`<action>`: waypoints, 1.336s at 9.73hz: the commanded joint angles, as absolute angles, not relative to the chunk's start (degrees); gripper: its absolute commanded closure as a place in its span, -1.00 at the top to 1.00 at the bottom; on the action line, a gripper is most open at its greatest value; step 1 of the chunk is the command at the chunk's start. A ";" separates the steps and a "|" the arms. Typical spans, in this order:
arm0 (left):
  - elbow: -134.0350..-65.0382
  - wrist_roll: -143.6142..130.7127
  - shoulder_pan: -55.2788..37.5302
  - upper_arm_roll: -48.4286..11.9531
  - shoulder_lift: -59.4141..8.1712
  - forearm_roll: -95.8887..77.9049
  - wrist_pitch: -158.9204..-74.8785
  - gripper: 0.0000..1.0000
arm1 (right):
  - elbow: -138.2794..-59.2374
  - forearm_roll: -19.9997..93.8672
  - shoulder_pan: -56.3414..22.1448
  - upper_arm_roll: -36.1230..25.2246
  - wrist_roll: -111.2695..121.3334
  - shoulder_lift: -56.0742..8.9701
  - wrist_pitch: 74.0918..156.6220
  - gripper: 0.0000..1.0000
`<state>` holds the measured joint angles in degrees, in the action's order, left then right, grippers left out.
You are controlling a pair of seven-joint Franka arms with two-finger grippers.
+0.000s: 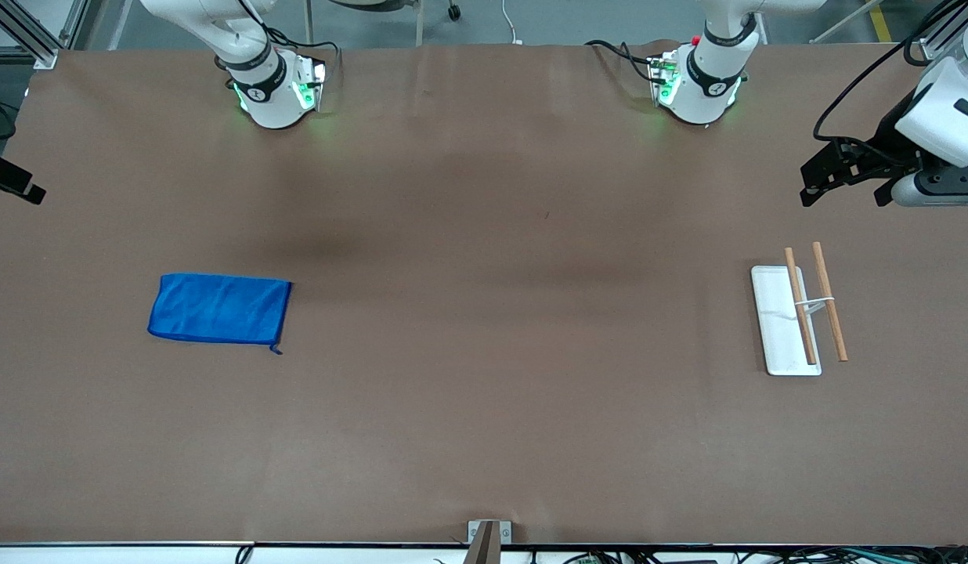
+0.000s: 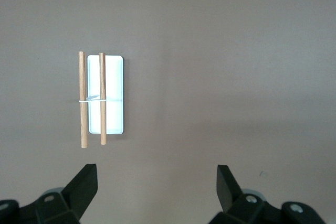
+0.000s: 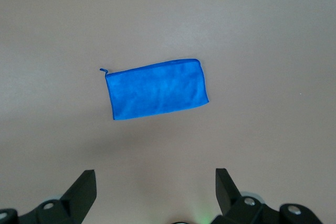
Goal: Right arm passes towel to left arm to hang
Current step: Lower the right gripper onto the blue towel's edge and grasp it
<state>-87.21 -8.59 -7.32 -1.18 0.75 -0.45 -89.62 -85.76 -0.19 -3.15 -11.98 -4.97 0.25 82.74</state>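
Observation:
The blue towel lies flat and folded on the brown table toward the right arm's end, its small loop at a corner nearer the front camera. It also shows in the right wrist view, well below my open, empty right gripper. A black piece at the frame's edge looks like that gripper. My left gripper hangs open and empty in the air over the table's left-arm end, also seen in its wrist view. The towel rack stands on the table below it.
The rack is a white flat base with two wooden rods on a thin white stand. Both arm bases glow green along the table's edge farthest from the front camera. A metal bracket sits at the nearest edge.

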 commanded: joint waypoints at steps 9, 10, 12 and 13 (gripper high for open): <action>-89.38 -4.39 -6.77 -1.23 0.35 -1.32 -90.18 0.99 | -85.96 0.18 -3.16 -12.30 -4.75 0.62 83.67 1.00; -89.56 -4.39 -6.42 -1.23 0.44 -1.23 -90.09 0.99 | -86.48 0.35 -2.29 -12.30 -4.57 0.44 84.54 1.00; -89.56 -4.39 -6.42 -1.14 0.44 -1.06 -90.09 0.99 | -88.32 0.35 -0.71 -12.30 -2.13 -2.01 86.57 1.00; -89.65 -4.39 -6.42 -1.23 0.44 -1.05 -90.09 0.99 | -89.81 0.35 -0.44 -12.30 -0.28 -2.80 87.88 1.00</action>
